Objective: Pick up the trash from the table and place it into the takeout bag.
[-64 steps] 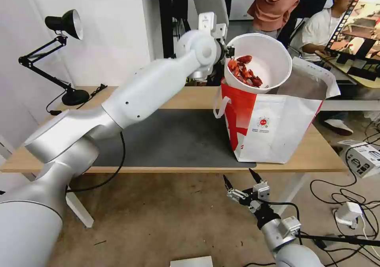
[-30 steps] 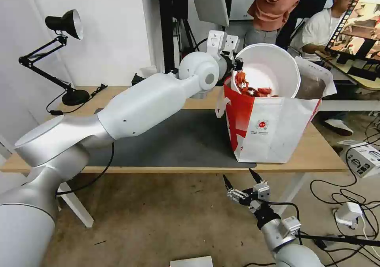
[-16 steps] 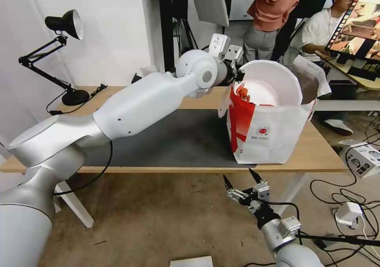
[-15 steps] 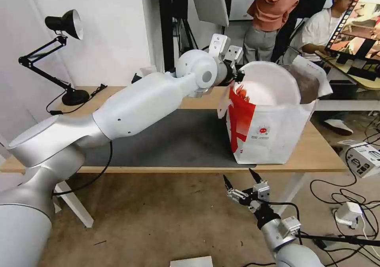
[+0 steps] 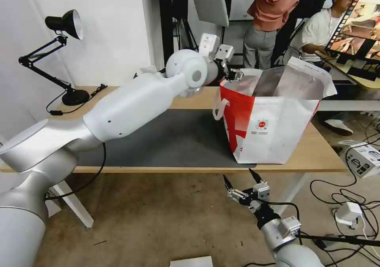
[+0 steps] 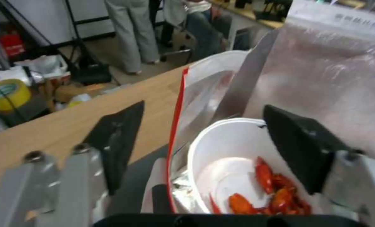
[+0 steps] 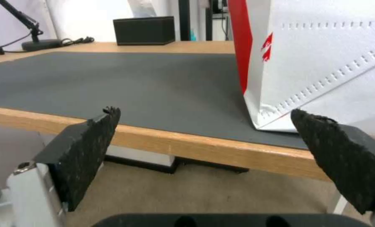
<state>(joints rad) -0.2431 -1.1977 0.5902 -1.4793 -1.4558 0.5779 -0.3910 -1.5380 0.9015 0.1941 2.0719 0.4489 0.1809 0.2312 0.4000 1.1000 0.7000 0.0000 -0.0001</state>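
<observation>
The red-and-white takeout bag point(image 5: 273, 128) stands open on the right part of the table point(image 5: 316, 152). In the left wrist view the white bowl point(image 6: 229, 164) with red shell scraps point(image 6: 280, 195) sits down inside the bag's foil lining point(image 6: 322, 78). My left gripper point(image 5: 234, 75) hovers at the bag's upper left rim, just above the bowl, open point(image 6: 204, 112) and holding nothing. My right gripper point(image 5: 237, 174) hangs open below the table's front edge, facing the table point(image 7: 196, 148) and the bag's side point(image 7: 322, 63), its jaws point(image 7: 205, 112) wide apart.
A dark grey mat point(image 5: 174, 140) covers the table's middle. A black desk lamp point(image 5: 75, 97) stands at the far left corner and a black tissue box point(image 7: 144, 30) at the back. Cables and a power strip point(image 5: 348, 211) lie on the floor to the right.
The bowl sank from above the bag's mouth down into the bag and was let go. My left gripper opened and drew back slightly to the left. The right arm stayed still.
</observation>
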